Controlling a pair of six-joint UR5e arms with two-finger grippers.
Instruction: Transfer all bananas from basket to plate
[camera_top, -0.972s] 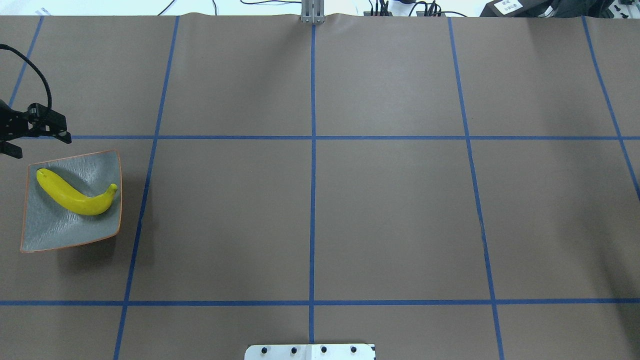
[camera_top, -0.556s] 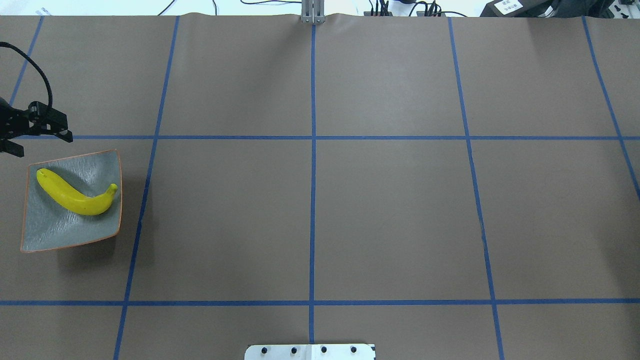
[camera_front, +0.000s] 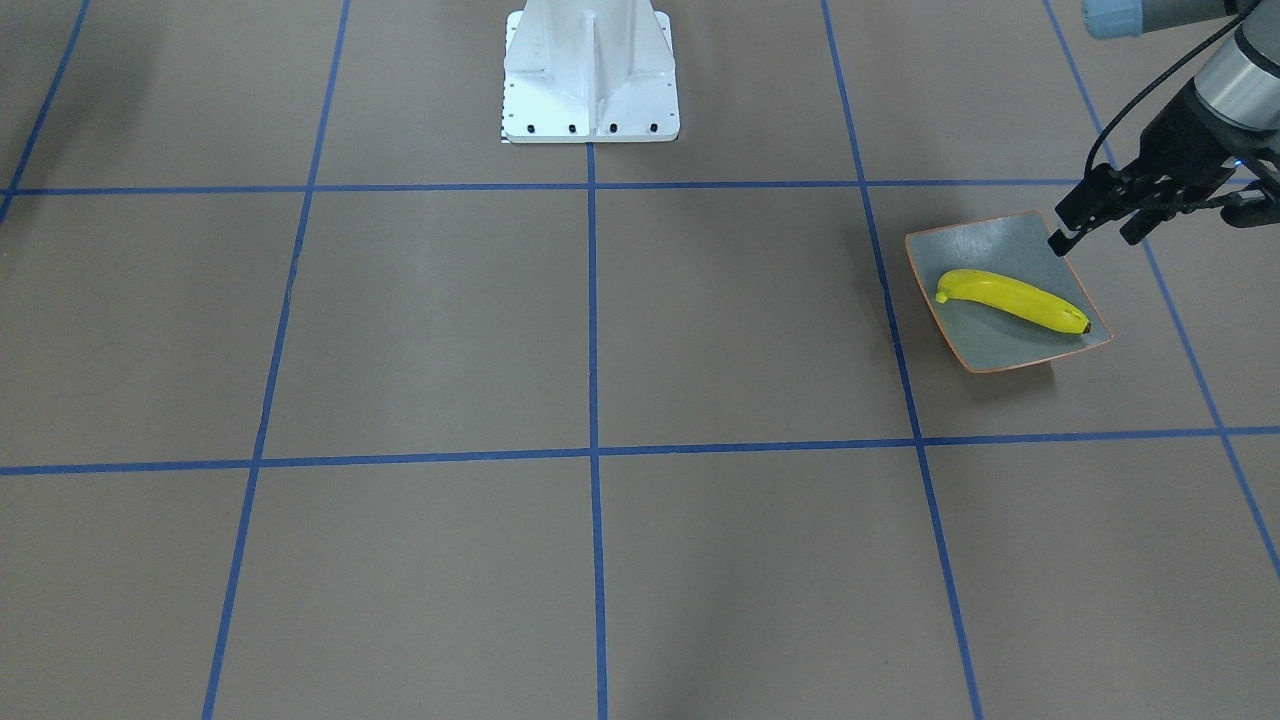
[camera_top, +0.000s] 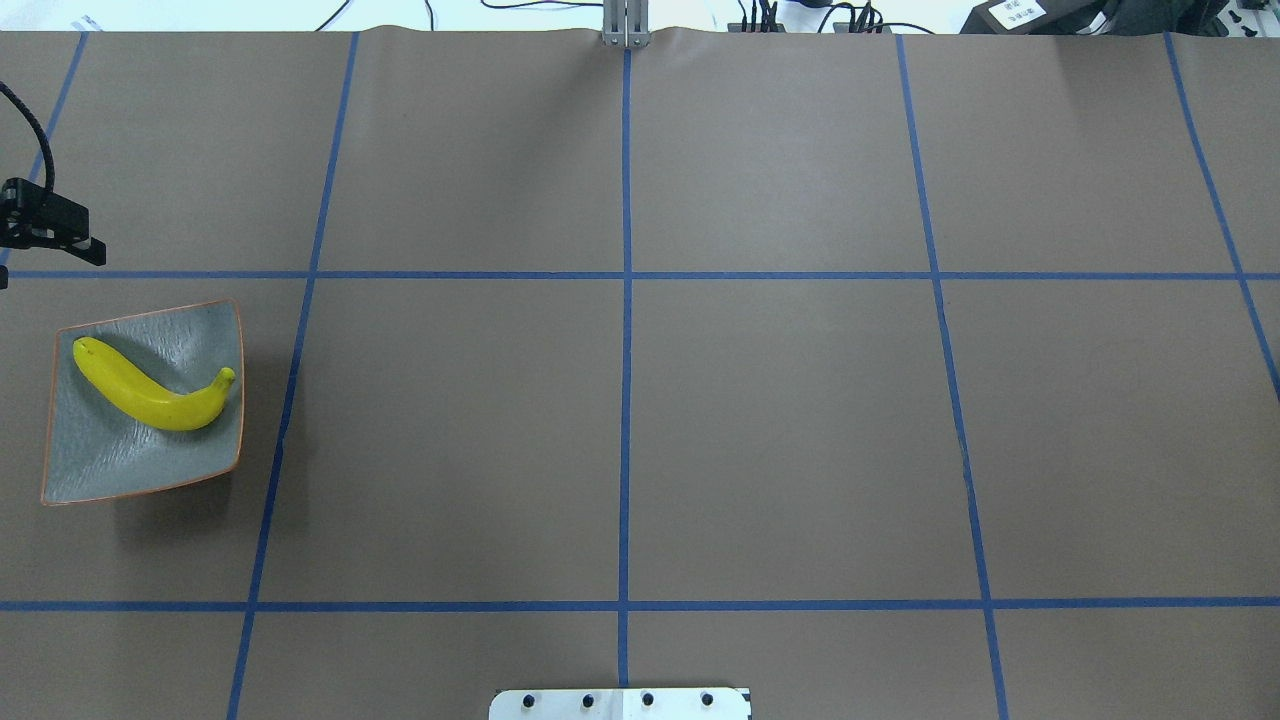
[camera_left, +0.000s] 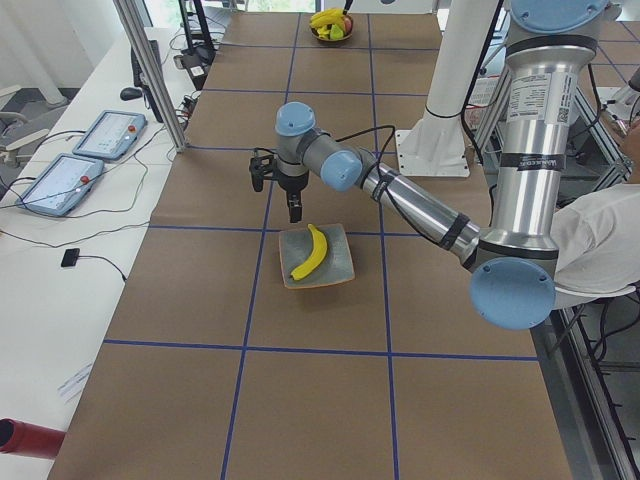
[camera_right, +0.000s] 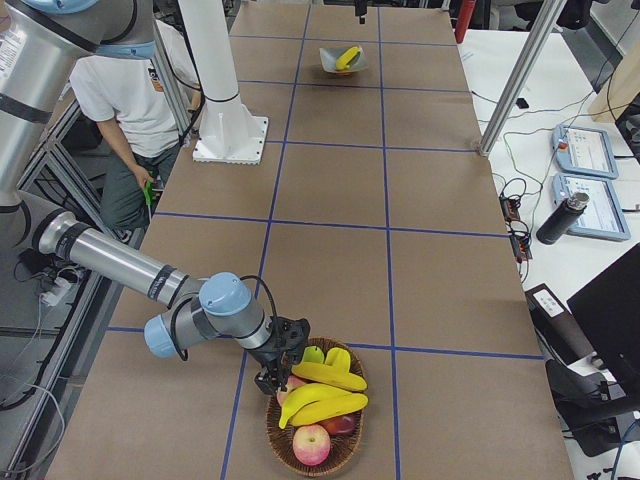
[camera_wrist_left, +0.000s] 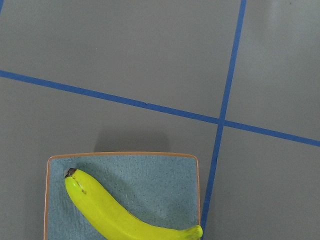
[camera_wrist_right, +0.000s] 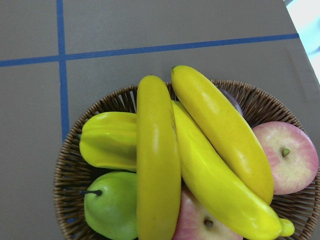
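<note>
Overhead exterior: plate (camera_top: 110, 465) on blue-gridded table (camera_top: 780, 420)

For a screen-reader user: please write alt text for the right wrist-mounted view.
Three yellow bananas lie atop pink apples, a green fruit and a yellow-green fruit in a wicker basket, on a brown table crossed by blue tape.

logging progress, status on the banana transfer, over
Left gripper jaws open, empty, beside speckled grey-green square plate. One glossy yellow banana on it, three bananas in woven wicker basket. Right gripper at basket, jaws open. No obstruction seen.
</note>
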